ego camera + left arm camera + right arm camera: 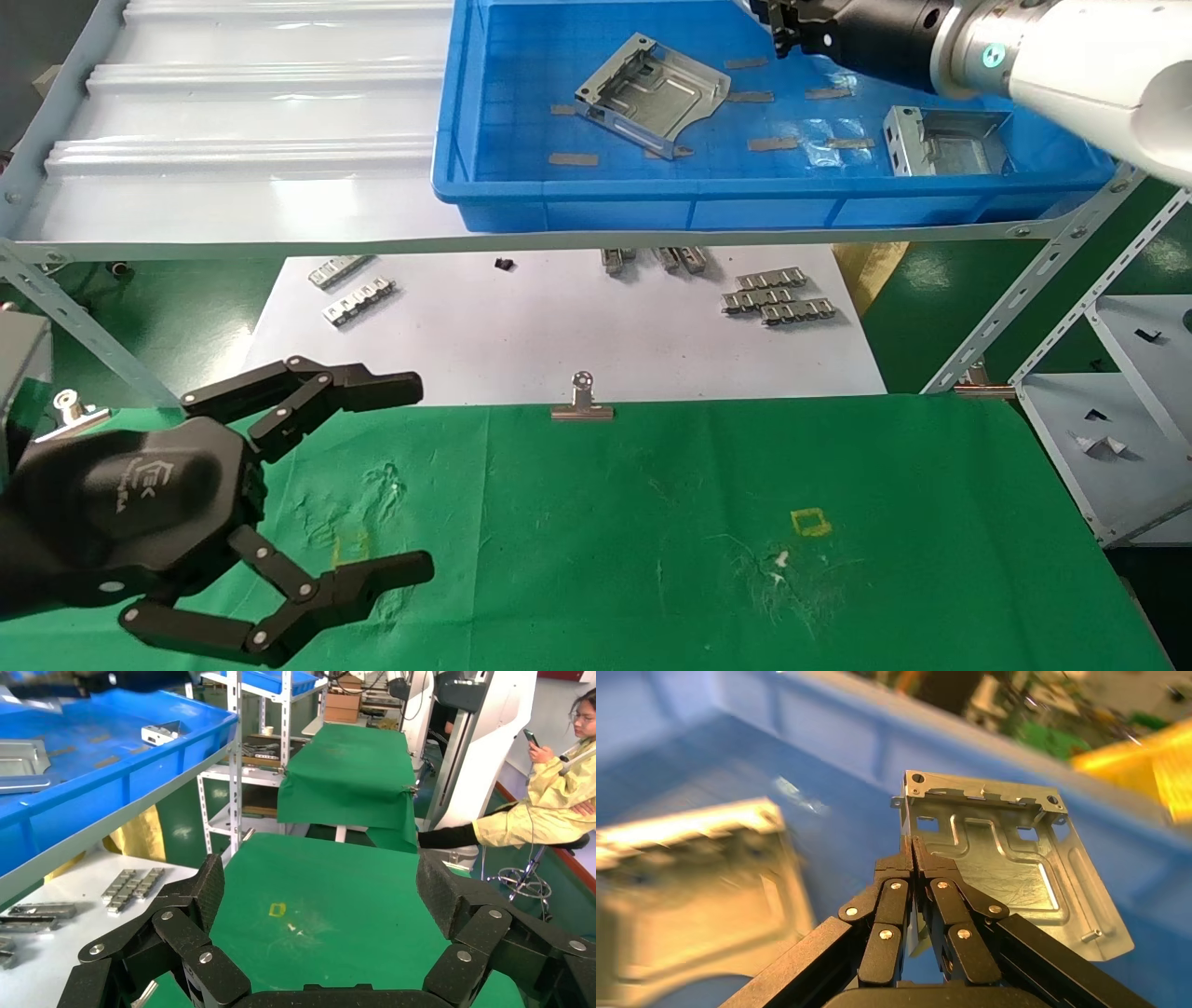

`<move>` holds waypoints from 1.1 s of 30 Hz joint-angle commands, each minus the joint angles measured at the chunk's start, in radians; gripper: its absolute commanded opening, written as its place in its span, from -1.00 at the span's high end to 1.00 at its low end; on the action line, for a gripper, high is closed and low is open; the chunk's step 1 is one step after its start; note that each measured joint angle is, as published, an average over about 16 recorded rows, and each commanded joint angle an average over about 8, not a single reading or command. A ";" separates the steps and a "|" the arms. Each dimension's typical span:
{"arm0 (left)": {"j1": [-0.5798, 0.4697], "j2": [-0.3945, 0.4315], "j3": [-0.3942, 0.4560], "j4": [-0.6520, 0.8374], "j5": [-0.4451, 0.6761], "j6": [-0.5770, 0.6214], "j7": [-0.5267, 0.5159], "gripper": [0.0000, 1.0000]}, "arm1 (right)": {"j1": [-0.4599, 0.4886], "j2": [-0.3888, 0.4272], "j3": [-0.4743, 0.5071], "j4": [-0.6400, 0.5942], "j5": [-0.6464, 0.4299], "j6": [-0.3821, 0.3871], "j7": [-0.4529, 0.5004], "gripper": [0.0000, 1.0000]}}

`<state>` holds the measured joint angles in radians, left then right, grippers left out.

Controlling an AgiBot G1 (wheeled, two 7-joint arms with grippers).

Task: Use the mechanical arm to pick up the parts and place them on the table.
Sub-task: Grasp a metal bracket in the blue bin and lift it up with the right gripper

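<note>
The right hand (912,855) reaches over the blue bin (521,200) on the shelf, its fingers pinched together on the rim of a part (1011,867). In the wrist view that plate seems to hang in the hand above the bin floor, though how far it is lifted I cannot tell. A second part (945,142) lies in the bin. The left hand (396,475) hovers high over the green counter (745,485), fingers spread wide apart, holding nothing.

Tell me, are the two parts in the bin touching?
Apart. The head view shows bin floor between the left part and the right part.
</note>
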<state>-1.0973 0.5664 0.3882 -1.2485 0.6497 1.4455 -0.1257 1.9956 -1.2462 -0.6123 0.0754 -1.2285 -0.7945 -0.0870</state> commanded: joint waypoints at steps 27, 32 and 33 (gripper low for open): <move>0.000 0.000 0.000 0.000 0.000 0.000 0.000 -1.00 | -0.055 0.514 -0.200 0.685 0.315 -0.813 0.164 1.00; 0.000 0.000 0.000 0.000 0.000 0.000 0.000 -1.00 | -0.085 0.623 -0.305 0.848 0.423 -0.807 0.210 1.00; 0.000 0.000 0.000 0.000 0.000 0.000 0.000 -1.00 | -0.087 0.637 -0.324 0.866 0.436 -0.807 0.213 1.00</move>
<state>-1.0974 0.5664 0.3883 -1.2485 0.6496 1.4454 -0.1257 1.9099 -0.6229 -0.9369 0.9190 -0.8074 -1.6025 0.1148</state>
